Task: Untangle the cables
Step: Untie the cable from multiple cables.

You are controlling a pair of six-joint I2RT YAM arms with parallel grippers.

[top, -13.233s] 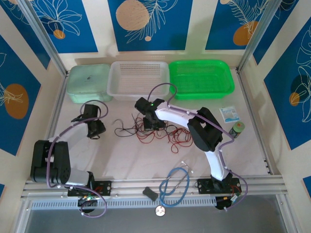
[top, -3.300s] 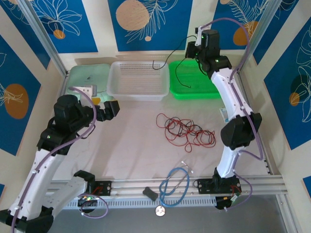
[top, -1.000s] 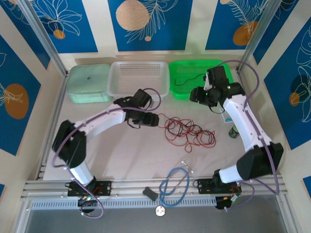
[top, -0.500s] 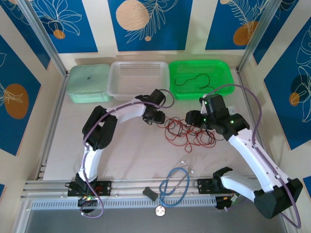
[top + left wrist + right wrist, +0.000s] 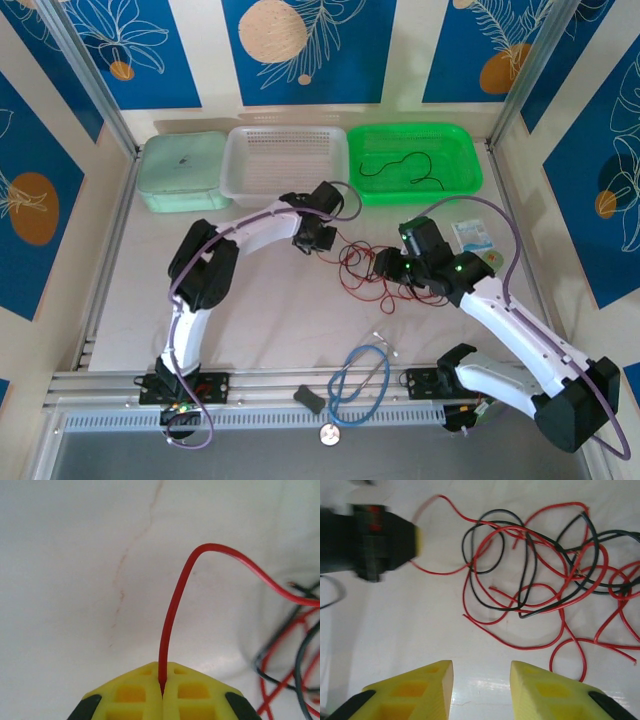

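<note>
The cables [image 5: 385,272] lie as a red-and-black tangle just in front of the green tray [image 5: 465,178], where one black cable [image 5: 400,166] already rests freed. Off the tray's near left corner the left gripper [image 5: 318,240], open a second ago, has pinched a red cable [image 5: 172,610] at the tangle's edge, so a pull can probably begin. The right gripper [image 5: 481,672] has come back from the tray to hover over the tangle, jaws spread and empty.

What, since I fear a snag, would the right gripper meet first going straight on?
Probably the cables, their nearest red loop, ahead of the right gripper; depth unclear, the table may come first.
</note>
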